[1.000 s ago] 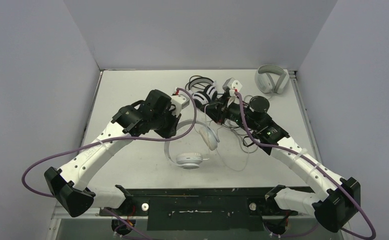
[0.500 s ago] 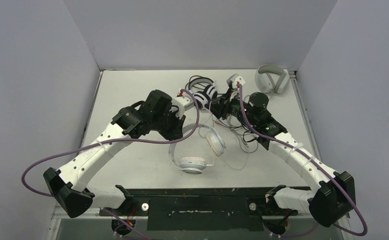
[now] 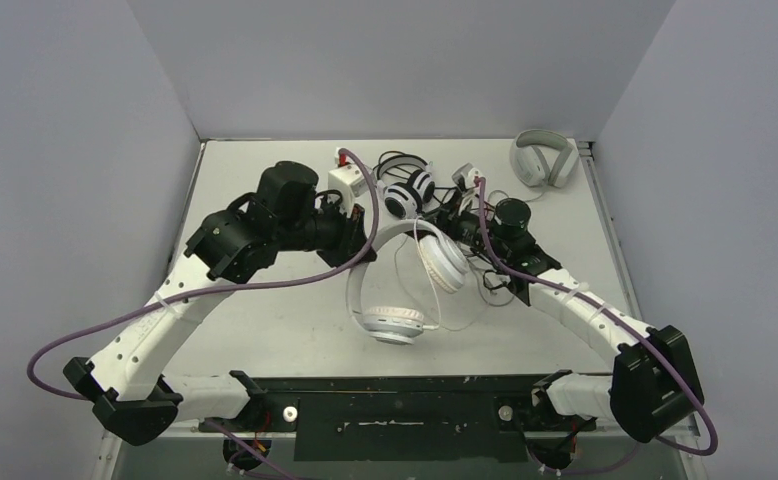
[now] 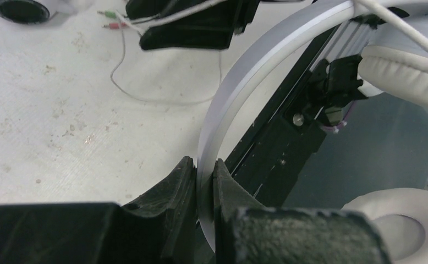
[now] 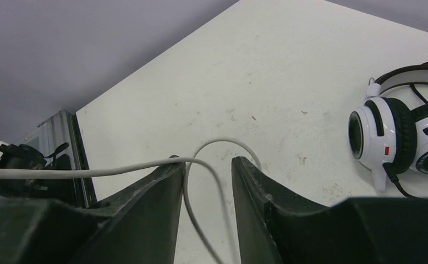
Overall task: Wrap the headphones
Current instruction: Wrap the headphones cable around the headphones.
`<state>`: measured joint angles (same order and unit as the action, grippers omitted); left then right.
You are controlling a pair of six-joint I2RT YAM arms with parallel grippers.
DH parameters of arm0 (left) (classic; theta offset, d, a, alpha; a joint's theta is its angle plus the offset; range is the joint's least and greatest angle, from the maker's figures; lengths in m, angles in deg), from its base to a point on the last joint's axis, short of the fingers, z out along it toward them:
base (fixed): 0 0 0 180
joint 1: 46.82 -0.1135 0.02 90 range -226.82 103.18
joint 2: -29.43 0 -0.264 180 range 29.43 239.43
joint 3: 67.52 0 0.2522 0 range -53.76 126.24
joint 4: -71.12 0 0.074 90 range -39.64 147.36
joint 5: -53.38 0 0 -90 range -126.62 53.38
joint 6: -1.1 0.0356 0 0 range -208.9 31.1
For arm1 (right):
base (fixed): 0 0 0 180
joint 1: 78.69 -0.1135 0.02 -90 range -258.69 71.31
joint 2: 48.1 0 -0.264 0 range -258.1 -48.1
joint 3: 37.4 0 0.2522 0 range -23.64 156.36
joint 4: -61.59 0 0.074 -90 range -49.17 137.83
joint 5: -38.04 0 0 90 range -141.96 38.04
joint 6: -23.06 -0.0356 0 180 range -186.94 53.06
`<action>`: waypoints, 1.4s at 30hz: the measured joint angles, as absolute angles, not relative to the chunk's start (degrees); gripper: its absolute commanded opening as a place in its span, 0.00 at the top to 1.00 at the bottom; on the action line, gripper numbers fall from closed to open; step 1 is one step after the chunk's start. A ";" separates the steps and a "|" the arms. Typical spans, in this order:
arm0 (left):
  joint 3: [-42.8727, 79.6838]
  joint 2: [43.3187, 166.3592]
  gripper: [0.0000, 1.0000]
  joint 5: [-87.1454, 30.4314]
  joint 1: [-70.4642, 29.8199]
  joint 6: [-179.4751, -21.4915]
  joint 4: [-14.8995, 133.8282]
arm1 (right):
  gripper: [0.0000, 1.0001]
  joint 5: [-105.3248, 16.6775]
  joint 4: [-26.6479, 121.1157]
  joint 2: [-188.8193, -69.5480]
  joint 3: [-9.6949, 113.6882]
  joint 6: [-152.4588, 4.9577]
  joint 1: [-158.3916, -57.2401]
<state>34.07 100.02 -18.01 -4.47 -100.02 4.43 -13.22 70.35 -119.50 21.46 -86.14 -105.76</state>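
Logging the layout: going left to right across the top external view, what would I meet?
left gripper → black-and-white headset → light grey over-ear pair. The white headphones span the middle, so they are left out.

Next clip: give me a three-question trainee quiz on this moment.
1. True or false: the left gripper is shut on the headband of the white on-ear headphones.
2. Fill in: the thin white cable passes between the fingers of the right gripper, whose jaws stand ____.
3. How many headphone sets show in the top view?
Key: 1 true; 2 open; 3 three, counting the black-and-white headset and light grey over-ear pair.
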 measured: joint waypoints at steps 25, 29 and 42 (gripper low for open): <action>64.36 112.61 1.00 -19.10 -7.49 -115.75 1.07 | 0.05 -6.73 96.56 -125.73 8.98 -92.26 -109.15; 66.11 113.11 1.00 -19.84 -9.17 -115.51 -0.83 | 0.00 -5.84 97.22 -123.48 4.48 -92.13 -110.35; 64.12 113.57 1.00 -19.58 -9.44 -113.94 -6.71 | 0.08 -14.60 96.01 -112.15 2.89 -85.13 -108.12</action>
<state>64.12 113.57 -19.58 -9.44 -113.94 -6.71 -14.60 96.01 -112.15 2.89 -85.13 -108.12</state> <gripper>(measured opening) 0.099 0.921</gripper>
